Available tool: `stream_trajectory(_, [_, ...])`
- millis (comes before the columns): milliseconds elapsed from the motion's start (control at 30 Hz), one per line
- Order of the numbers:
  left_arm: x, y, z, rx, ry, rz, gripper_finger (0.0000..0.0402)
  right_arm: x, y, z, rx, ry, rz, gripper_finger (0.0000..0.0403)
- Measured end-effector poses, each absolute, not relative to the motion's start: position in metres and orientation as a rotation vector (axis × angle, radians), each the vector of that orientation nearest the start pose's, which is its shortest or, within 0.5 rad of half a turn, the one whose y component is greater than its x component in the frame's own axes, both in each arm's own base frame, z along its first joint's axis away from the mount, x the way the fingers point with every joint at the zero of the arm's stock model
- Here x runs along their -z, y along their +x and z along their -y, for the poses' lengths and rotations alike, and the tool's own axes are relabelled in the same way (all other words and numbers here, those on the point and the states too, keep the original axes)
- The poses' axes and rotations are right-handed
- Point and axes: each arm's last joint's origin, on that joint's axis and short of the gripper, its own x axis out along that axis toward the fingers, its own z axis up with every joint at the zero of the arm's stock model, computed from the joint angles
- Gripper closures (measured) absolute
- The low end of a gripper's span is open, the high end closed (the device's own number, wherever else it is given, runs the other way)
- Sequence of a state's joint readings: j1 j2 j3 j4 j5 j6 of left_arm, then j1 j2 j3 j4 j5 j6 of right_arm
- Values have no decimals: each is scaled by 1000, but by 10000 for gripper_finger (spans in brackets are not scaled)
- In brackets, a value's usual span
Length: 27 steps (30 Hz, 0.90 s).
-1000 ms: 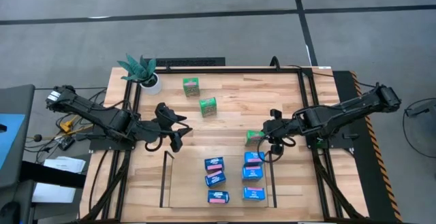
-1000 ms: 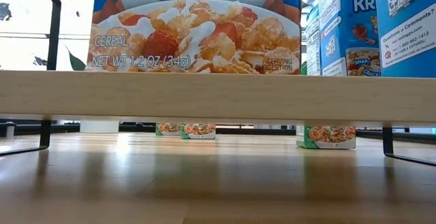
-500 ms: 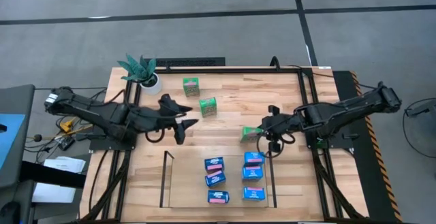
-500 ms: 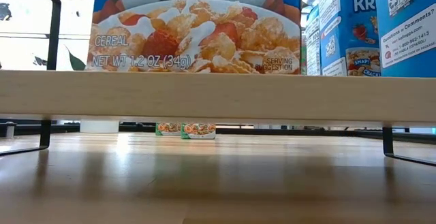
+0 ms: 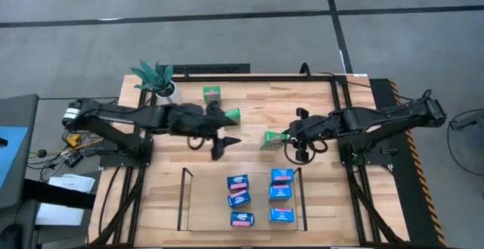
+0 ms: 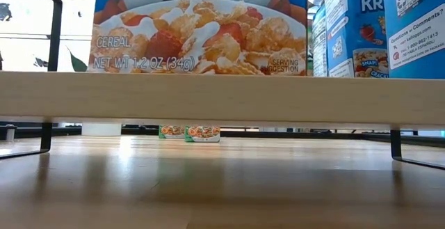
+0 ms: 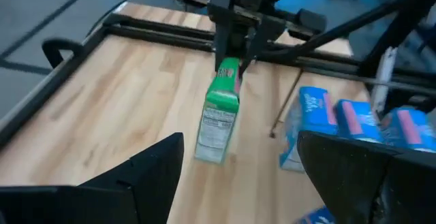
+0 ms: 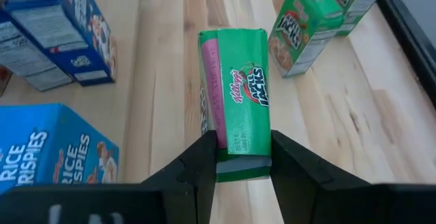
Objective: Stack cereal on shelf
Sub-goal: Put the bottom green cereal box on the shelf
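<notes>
My right gripper [image 5: 285, 137] is shut on a green cereal box [image 8: 235, 94] above the table's middle, just beyond the shelf [image 5: 184, 200]. The shelf has thin dark rails and a light wood base, and several blue cereal boxes [image 5: 239, 197] stand on it. Two more green boxes [image 5: 212, 94] [image 8: 306, 23] stand on the table toward the far edge. My left gripper [image 5: 223, 146] is open and hovers left of the held box, which shows ahead of its fingers in the left wrist view [image 7: 221, 108]. My right gripper pinches the green box at one end [image 8: 238, 157], one finger [image 8: 201, 166] on each of its long sides. It comes from the table's right, fingers along the box. The box is lifted clear and slants down and away from the fingers toward the left gripper.
A potted teal-leaved plant [image 5: 155, 79] stands at the far left corner. Black table frame rails [image 5: 344, 113] run along the sides. In the low view a blue box [image 6: 201, 24] fills the front above the shelf's wood base [image 6: 222, 97]. Bare wood lies left of the shelf.
My right gripper has lifted the green box off the table and carried it toward the left and far edges; the box no longer shows on the table in the low view. My left gripper has swung toward the table's right, nearing the held box.
</notes>
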<state>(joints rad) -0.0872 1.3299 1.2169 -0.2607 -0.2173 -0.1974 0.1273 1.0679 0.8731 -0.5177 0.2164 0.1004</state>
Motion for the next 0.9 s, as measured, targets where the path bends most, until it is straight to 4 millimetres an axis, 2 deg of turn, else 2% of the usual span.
stream_trajectory(200, [-365,337,11,-128,1,-393,125,-290,219,-22,118,-15,-648,258])
stream_trajectory(400, [-345,366,2,-61,0,-460,125,-293,221,-22,115,-14,-613,258])
stream_trajectory(533, [-339,372,0,-17,-23,-465,125,-294,222,-22,115,-13,-603,258])
stream_trajectory(900, [-335,378,-9,-42,-40,-444,125,-296,224,-23,106,-33,-576,258])
